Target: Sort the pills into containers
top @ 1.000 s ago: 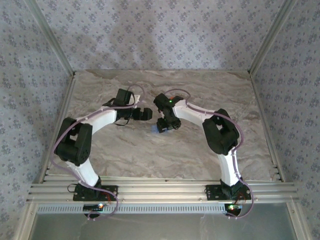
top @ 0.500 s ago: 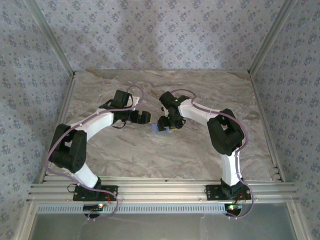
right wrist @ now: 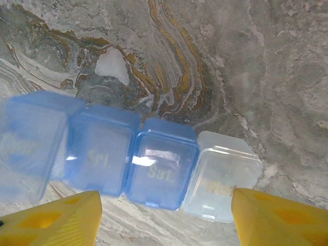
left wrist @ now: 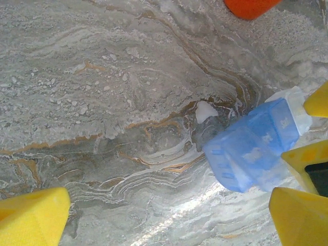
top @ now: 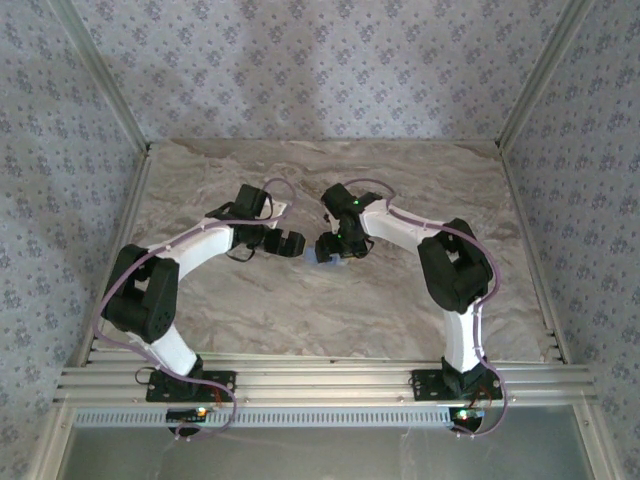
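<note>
Two robot arms are reaching toward each other over the middle of a marble-patterned table (top: 400,180). The left gripper (top: 291,243) and right gripper (top: 330,248) are facing one another, just apart. A pale blue pill organiser (top: 318,257) is lying on the tabletop just below the gap between them, at the tips of the right gripper.

In the right wrist view, the right gripper (right wrist: 166,197) is holding its yellow fingers spread wide, gripping nothing. The pill organiser (right wrist: 133,159) is lying crosswise just ahead of them, with its near edge running behind both fingertips. It is a strip of lidded compartments, all shut but the blue one at the left end: blue ones, two of them reading "Fri" and "Sat", and a clear end compartment (right wrist: 221,177) at the right. Whether the fingers are touching the strip cannot be told.

In the left wrist view, the left gripper (left wrist: 169,205) is also standing wide open, with only bare marble between its fingers. The pill organiser (left wrist: 253,146) is lying off to the right, ahead of the right-hand finger. The right gripper's fingertips (left wrist: 319,100) are flanking its far end. An orange container (left wrist: 248,6) is showing partly at the top edge, well apart from the organiser. A small white patch (left wrist: 206,110) is sitting beside the strip; whether it is a pill or a marking in the marble cannot be told.
</note>
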Robot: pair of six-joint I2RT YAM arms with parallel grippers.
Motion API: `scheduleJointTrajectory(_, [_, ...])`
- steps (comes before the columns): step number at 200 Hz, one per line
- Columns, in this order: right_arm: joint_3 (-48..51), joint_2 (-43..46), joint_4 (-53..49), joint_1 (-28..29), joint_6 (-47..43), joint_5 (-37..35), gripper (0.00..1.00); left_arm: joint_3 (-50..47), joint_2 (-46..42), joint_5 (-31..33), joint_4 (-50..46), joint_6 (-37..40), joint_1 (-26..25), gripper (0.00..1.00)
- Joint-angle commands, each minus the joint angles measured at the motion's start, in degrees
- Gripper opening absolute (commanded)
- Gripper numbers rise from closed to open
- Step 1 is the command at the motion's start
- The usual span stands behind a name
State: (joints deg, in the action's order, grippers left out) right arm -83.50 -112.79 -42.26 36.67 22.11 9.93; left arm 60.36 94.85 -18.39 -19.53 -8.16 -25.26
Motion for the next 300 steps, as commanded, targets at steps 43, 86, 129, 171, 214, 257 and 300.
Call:
scheduleJointTrajectory(43, [-1.3,3.3,-3.5,-1.5,1.9,0.2,0.71,0.3,-0.4,0.0,-0.4,0.1,0.3,0.99])
scheduleJointTrajectory(86, [-1.3,0.8,-4.5,-1.7,2.1,-3.0,0.75,2.1,0.3,0.5,-3.0,3.0,-0.1,0.99])
scheduleJointTrajectory(129, [-1.8,-1.9,-3.3,-1.9,2.2,-3.1,0.75,3.0,1.3,1.2,-4.6,5.1,-1.2,0.99])
scheduleJointTrajectory(171, [-0.9,-3.6,-2.4,-2.3,2.5,-2.9,0.72,3.2,2.2,1.5,-5.3,6.3,-2.5,1.0])
scheduleJointTrajectory(214, [0.8,-3.2,-1.8,-3.0,2.5,-2.3,0.71,3.5,3.4,1.8,-6.0,8.1,-4.1,1.0])
scheduleJointTrajectory(257, [0.3,-2.3,-1.7,-3.1,2.2,-1.4,0.72,3.8,4.1,2.0,-4.8,6.7,-4.2,0.99])
scheduleJointTrajectory(300, [-1.7,-0.7,-2.2,-4.6,1.1,-1.3,0.76,1.6,2.4,-0.1,-0.5,1.2,-1.5,0.99])
